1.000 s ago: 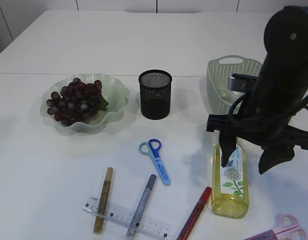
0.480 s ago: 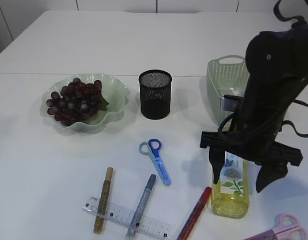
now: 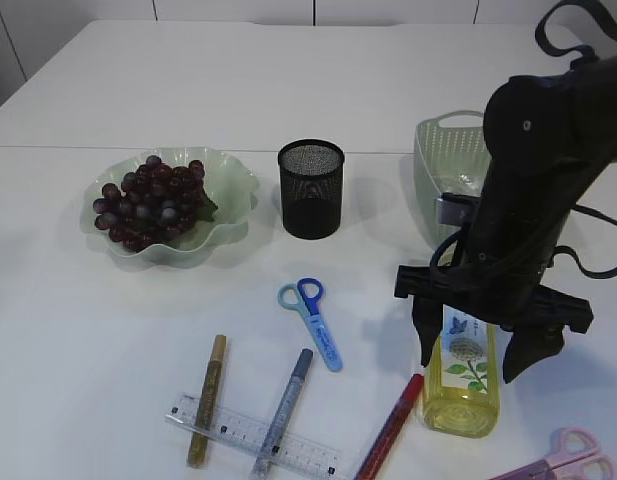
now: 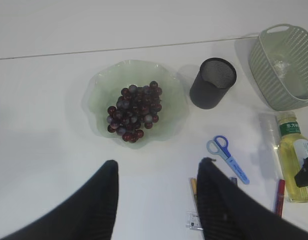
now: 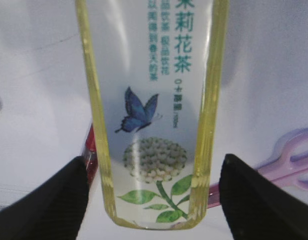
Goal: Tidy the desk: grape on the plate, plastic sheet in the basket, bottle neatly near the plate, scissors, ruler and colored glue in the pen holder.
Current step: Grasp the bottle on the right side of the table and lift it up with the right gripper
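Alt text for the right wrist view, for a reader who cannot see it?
A clear bottle of yellow liquid, its white label showing a blue butterfly and a flower, lies on the white table between the open right gripper's black fingers. A red marker and pink scissors peek out beside it.

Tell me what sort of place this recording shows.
Probably a lab or office desk staged for a tidying test: a white table with a mesh pen holder, stationery such as a ruler, and a plate of grapes.
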`<state>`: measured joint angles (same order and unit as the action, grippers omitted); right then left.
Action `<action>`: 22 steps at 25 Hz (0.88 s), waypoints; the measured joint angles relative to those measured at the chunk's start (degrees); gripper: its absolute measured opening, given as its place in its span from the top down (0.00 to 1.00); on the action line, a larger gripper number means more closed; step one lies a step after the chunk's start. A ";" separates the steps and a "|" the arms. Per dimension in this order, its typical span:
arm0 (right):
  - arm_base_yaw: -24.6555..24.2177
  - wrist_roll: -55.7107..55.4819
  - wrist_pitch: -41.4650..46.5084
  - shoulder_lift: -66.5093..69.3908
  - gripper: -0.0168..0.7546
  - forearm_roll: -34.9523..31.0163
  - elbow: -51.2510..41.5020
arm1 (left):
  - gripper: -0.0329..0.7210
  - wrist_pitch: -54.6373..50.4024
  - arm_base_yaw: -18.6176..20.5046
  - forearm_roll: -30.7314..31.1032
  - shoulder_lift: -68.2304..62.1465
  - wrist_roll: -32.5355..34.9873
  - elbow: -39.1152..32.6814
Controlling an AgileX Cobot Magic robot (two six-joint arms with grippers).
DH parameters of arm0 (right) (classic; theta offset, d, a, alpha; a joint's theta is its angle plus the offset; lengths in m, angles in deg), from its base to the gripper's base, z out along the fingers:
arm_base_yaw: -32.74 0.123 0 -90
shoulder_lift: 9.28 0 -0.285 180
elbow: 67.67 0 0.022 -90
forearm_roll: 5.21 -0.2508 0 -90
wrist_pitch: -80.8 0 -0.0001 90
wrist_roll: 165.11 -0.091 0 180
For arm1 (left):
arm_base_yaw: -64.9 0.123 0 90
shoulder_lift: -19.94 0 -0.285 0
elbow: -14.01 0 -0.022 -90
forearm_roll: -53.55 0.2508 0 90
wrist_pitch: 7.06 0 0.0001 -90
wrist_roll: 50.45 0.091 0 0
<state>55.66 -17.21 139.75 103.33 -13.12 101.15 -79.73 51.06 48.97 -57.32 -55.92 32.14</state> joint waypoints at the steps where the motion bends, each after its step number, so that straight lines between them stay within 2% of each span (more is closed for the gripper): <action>1: 0.00 0.04 -0.04 0.00 0.17 0.00 0.00 | 0.46 0.00 0.00 0.00 0.00 0.00 0.00; 22: 2.07 2.40 -0.37 4.45 0.18 0.20 0.30 | 0.46 0.00 0.00 0.00 0.00 0.00 0.00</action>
<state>57.73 -14.80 139.38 107.78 -12.92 101.45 -79.73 51.06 48.97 -57.32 -55.92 32.14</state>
